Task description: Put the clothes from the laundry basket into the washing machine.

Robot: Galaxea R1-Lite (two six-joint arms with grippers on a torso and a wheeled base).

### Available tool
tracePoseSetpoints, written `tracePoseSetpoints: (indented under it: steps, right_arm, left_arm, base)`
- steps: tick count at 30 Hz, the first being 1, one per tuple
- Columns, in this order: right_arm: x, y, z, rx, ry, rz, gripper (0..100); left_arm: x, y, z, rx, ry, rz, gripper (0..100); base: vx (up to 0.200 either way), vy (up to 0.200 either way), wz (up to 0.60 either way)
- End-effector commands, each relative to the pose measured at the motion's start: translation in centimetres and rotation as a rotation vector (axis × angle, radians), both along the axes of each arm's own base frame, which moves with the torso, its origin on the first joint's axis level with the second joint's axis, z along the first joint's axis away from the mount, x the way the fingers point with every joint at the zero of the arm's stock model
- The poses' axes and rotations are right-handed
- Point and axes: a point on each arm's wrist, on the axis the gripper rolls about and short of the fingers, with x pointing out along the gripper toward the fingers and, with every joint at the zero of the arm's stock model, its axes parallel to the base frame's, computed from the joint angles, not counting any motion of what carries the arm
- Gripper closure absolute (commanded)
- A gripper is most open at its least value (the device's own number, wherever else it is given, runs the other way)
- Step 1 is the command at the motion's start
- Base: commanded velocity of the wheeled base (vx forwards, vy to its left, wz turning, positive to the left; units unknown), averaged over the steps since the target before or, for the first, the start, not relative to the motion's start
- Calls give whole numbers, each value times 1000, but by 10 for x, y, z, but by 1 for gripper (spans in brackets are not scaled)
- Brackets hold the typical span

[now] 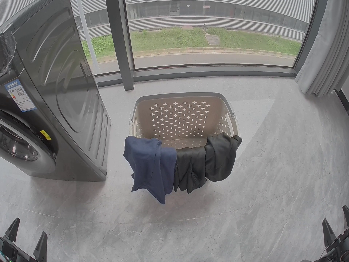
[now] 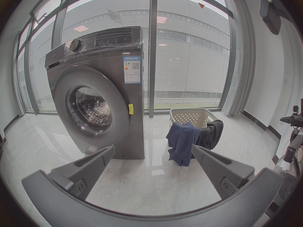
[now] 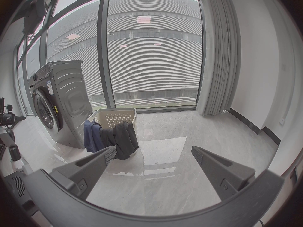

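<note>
Grey floor (image 1: 261,201) meets tall windows (image 1: 214,22). Clothes (image 1: 152,164) drape the laundry basket (image 1: 181,96) near the washing machine (image 1: 61,91). Left gripper (image 2: 152,148) and right gripper (image 3: 151,148) gape wide, empty

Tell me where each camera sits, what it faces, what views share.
Head view: head-mounted, looking down at the laundry basket; left gripper, right gripper at bottom corners.
Left wrist view: behind the open left gripper, facing the washing machine.
Right wrist view: behind the open right gripper, facing the window.
All share laundry basket, clothes.

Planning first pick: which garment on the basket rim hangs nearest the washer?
The navy blue garment; the black ones hang farther from the washer.
</note>
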Motion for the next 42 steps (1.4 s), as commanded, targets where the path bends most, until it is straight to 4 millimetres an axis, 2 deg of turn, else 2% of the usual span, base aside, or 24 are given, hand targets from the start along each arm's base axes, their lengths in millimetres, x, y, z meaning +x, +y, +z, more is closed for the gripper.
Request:
tracePoseSetpoints:
  steps: [1,5,17,32,38,42]
  right_arm:
    - [0,0,-5,-1,1,2,0]
    - [0,0,-5,0,1,2,0]
    - [0,0,-5,-1,1,2,0]
    - [0,0,-5,0,1,2,0]
    - [0,0,-5,0,1,2,0]
    - [0,0,-5,-1,1,2,0]
  left_arm:
    - [0,0,-4,0,4,1,0]
    - [0,0,-4,-2,4,1,0]
    - [0,0,-4,-2,6,-1,0]
    - [0,0,-4,-2,4,-1,0]
    - [0,0,-4,-2,6,-1,0]
    - [0,0,-4,0,6,1,0]
  base:
    - [0,-200,0]
    - [0,-200,0]
    - [0,0,0]
    - [200,0,0]
    - [0,0,0]
    - [200,0,0]
